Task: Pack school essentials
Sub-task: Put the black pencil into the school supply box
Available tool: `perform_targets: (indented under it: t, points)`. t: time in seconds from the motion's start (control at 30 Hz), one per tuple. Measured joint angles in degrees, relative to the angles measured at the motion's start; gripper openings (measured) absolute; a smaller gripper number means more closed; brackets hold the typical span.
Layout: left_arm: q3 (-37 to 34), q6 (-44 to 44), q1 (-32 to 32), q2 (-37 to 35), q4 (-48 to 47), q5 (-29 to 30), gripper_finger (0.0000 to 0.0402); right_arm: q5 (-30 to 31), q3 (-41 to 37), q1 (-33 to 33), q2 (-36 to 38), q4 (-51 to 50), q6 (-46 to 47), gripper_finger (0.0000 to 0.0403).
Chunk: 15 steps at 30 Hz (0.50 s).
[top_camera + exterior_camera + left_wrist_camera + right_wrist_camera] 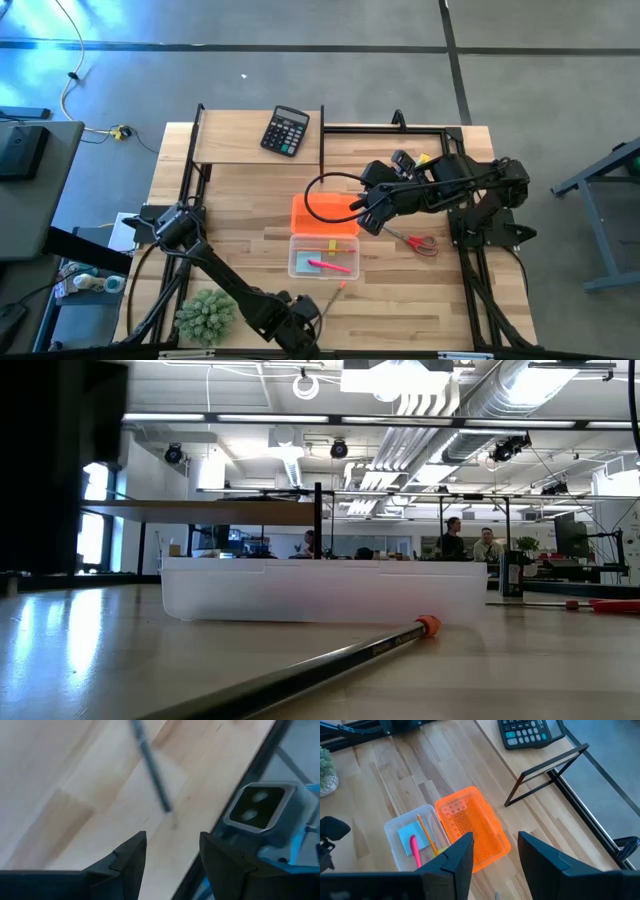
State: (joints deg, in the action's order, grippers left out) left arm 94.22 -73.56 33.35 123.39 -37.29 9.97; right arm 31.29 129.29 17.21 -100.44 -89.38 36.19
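Left gripper [172, 857] low at near edge — jaws apart, seemingly empty; right gripper [495, 855] raised, jaws apart.

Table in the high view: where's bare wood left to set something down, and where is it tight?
Free: the wood between the calculator shelf and the orange lid, and the strip left of the clear box, above the plant. Tight: right of the lid, where the right gripper hangs by the scissors; the pencil lies below the box.
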Motion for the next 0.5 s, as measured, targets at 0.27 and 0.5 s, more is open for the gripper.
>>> perform_targets:
  t: [0.27, 0.5]
  points:
    - [10.2, 7.8, -1.9, -0.1, -7.5, 1.8, 0.0172, 0.0, 0.0, 0.0, 0.0, -0.2, -0.1, 0.0144]
    - [12.7, 8.9, -2.2, 1.5, -8.0, 3.6, 0.0172, 0.0, 0.0, 0.0, 0.0, -0.5, -0.1, 0.0144]
